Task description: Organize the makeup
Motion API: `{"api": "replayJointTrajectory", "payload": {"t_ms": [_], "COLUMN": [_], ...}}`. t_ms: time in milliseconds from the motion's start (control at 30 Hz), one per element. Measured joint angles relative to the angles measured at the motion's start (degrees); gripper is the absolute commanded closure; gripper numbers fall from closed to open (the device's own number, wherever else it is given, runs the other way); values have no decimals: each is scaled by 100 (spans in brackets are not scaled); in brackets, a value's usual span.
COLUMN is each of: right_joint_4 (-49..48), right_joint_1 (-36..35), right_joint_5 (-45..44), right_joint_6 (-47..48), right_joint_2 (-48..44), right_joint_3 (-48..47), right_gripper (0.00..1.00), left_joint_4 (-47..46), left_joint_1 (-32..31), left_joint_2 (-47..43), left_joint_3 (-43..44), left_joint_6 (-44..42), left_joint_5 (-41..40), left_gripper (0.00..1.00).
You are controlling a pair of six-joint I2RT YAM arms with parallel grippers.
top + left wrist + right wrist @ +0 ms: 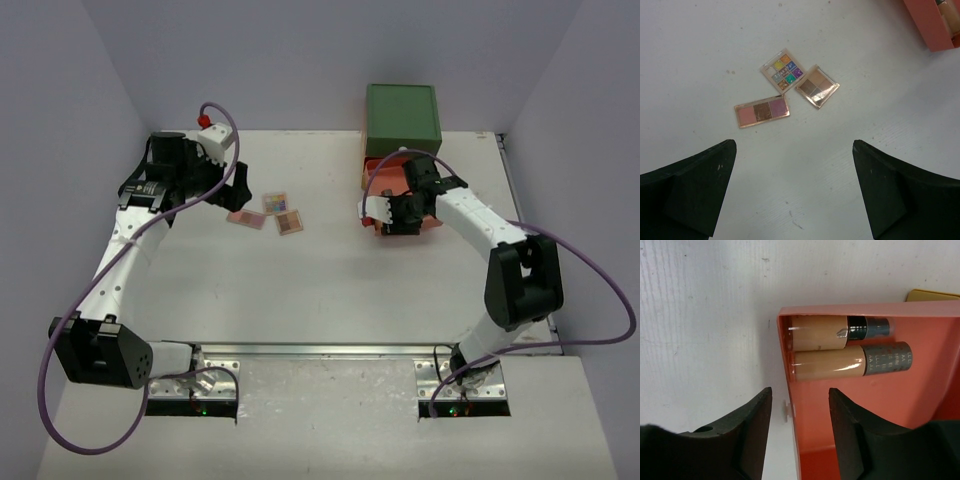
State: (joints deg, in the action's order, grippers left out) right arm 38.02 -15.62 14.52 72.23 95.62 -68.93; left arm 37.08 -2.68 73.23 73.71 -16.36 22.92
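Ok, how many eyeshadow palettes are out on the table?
3, grouped on the table ahead of the left gripper: the three-pan pink palette nearest it, the multicolour palette beyond, the brown palette beside that. None seems hidden.

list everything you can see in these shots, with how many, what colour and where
palettes: three, pink-tan cases, lying flat and close together on the table, left of centre
bottles: two, tan with dark caps, lying side by side in the orange drawer
orange drawer: one, orange, pulled open in front of the green chest
green chest: one, green top, far edge of the table, right of centre
yellow corner: one, yellow, just beyond the drawer; cannot tell what it is
table: one, white
left end effector: one, black, open, above the table near the palettes
right end effector: one, black, open, jaws either side of a drawer wall
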Motion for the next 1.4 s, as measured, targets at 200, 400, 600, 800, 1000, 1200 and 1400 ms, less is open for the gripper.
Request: {"api": "replayJointTrajectory", "payload": {"t_ms": [200,400,600,800,1000,1200,1400], "right_joint_4": [24,57,84,103,145,283,415], "right_joint_1": [59,88,93,93,93,92,88], "right_joint_5": [4,-42,-66,-104,-127,-131,-115], "right_joint_6": [-1,-24,-44,-89,-139,-183,-199], "right_joint_2": [49,266,389,423,491,507,572], "right_joint_3": [0,-85,-102,-214,-245,-260,-432], "right_gripper": [52,52,61,70,79,100,100], "left_joint_4": [0,-2,-3,-3,-3,-5,-3], "left_joint_1": [0,0,0,0,0,0,0], "left_joint_2": [17,103,121,147,179,179,179], "left_joint_3": [0,0,0,0,0,0,0], "left_joint_6": [-13,-11,-22,-28,-28,-26,-26], "left_joint_5": [-31,-37,-86,-89,-104,-110,-114], "left_gripper": [0,0,0,0,0,0,0]}}
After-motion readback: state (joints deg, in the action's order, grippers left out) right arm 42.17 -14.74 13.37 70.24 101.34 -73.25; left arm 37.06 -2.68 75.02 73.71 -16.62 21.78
